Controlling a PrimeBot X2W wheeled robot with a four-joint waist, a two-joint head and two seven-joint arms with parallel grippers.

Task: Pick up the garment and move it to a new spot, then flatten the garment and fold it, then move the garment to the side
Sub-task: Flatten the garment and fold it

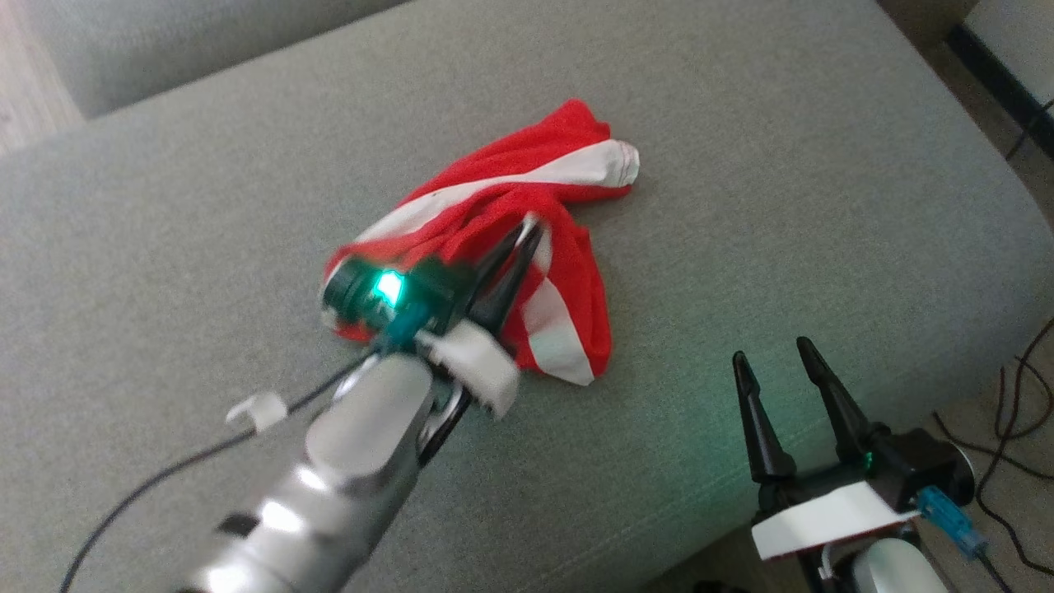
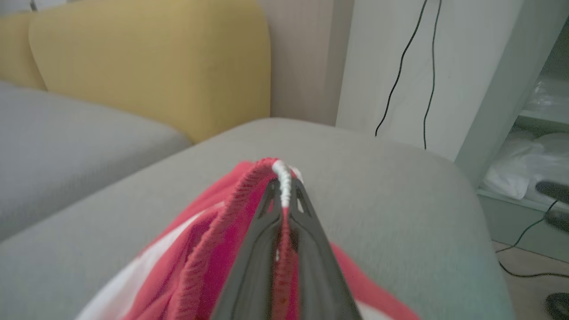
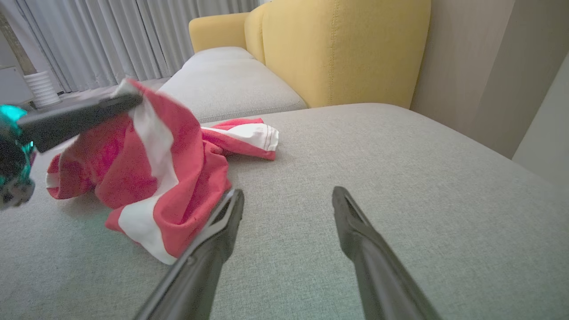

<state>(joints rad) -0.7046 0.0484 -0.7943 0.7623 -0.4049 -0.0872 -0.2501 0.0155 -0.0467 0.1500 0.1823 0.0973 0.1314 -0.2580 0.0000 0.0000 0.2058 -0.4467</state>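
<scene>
Pinching a raised fold of the garment [image 1: 576,272], the left jaws are closed; right jaws gape nearby.

Your left gripper [image 1: 529,231] and right gripper [image 1: 771,352] carry long black tapered fingers [image 1: 762,428], white brackets [image 1: 823,523], green lamps [image 1: 389,288] and blue plugs [image 1: 947,512]; the left forearm [image 1: 362,445] is glossy silver.

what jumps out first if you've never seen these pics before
The red-and-white garment catches the eye first, crumpled in the middle of the grey cushion. The left pincer is shut on a fold of its edge, with that part raised off the cushion, while the right pincer hangs open by the cushion's near right edge. A yellow backrest stands behind.
</scene>
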